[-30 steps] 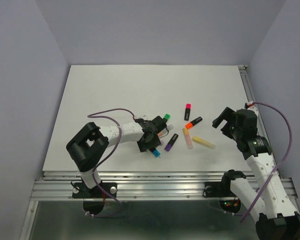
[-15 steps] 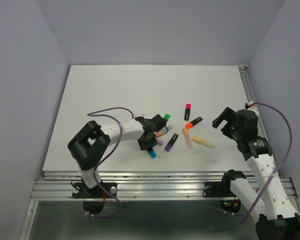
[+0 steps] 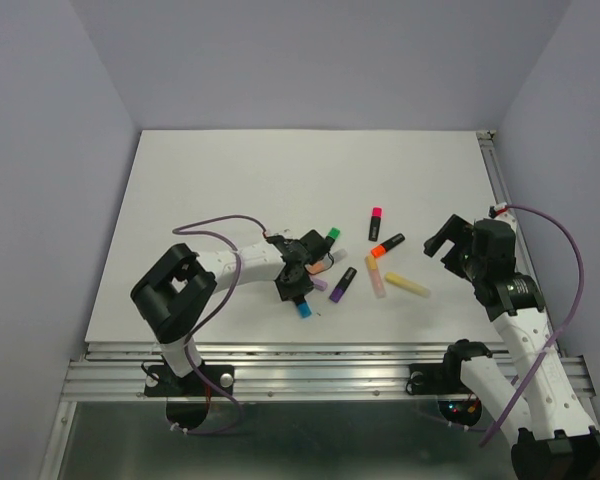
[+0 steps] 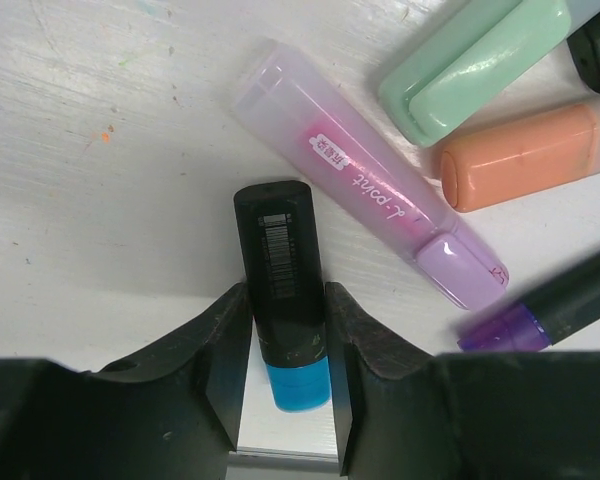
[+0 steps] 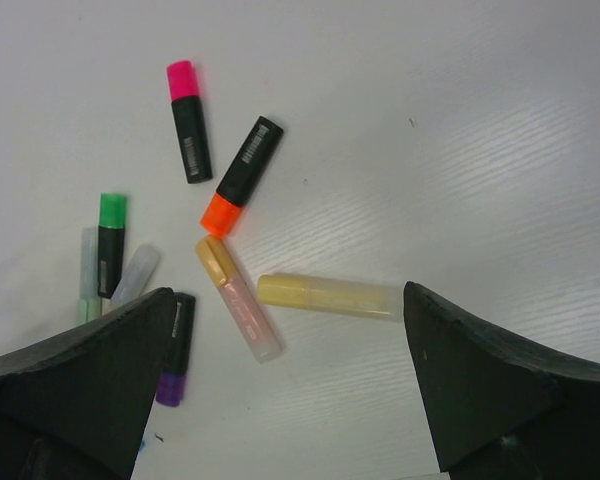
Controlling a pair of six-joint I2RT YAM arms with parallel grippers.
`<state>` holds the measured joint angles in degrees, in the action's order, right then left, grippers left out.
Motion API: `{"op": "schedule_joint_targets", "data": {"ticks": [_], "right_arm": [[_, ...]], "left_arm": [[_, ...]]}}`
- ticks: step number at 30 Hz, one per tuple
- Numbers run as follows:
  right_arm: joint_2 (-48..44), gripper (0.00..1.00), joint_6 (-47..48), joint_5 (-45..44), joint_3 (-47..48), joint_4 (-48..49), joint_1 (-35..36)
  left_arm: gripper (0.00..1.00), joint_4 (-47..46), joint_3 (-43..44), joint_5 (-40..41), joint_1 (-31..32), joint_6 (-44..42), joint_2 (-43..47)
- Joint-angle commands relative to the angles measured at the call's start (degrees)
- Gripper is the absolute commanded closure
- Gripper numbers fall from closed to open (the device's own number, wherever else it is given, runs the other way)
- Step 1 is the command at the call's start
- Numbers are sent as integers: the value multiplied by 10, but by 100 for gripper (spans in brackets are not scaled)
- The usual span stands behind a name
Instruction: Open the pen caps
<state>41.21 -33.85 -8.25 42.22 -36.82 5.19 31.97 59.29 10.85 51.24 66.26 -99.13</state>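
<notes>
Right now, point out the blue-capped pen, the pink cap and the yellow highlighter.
blue-capped pen (image 4: 280, 270): left wrist view, black barrel.
pink cap (image 5: 181, 78): right wrist view, cap's middle.
yellow highlighter (image 5: 325, 296): right wrist view, mid-barrel.

Light was bright, even, from overhead; shadows on the white counter (image 3: 230, 180) were short and soft. Glare streaked the mint pen (image 4: 480, 55) up close. Right gripper (image 5: 288, 298) fingers (image 5: 80, 390) rendered dark, slightly soft.
</notes>
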Motion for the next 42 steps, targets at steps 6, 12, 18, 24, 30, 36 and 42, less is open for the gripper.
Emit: {"op": "schedule_joint_targets", "data": {"ticks": [6,12,18,24,30,36,42], "right_arm": [[-29,0,31,107,-29,63,-4],[-53,0,53,218,-60,119,-4],[-22,0,37,391,-101,206,-1],[11,0,19,434,-112,302,67],[91,0,15,305,-79,394,272],[201,0,23,285,-46,468,328],[262,0,-1,279,-21,512,340]], "left_arm": [[100,40,-64,78,-16,11,46],[100,46,-44,140,-16,-1,164],[100,-12,-27,183,-16,-42,275],[100,-82,-3,182,-16,-82,294],[100,-104,38,142,-16,-104,258],[100,-152,15,81,-14,-102,266],[100,-166,1,70,-11,-85,270]]}}
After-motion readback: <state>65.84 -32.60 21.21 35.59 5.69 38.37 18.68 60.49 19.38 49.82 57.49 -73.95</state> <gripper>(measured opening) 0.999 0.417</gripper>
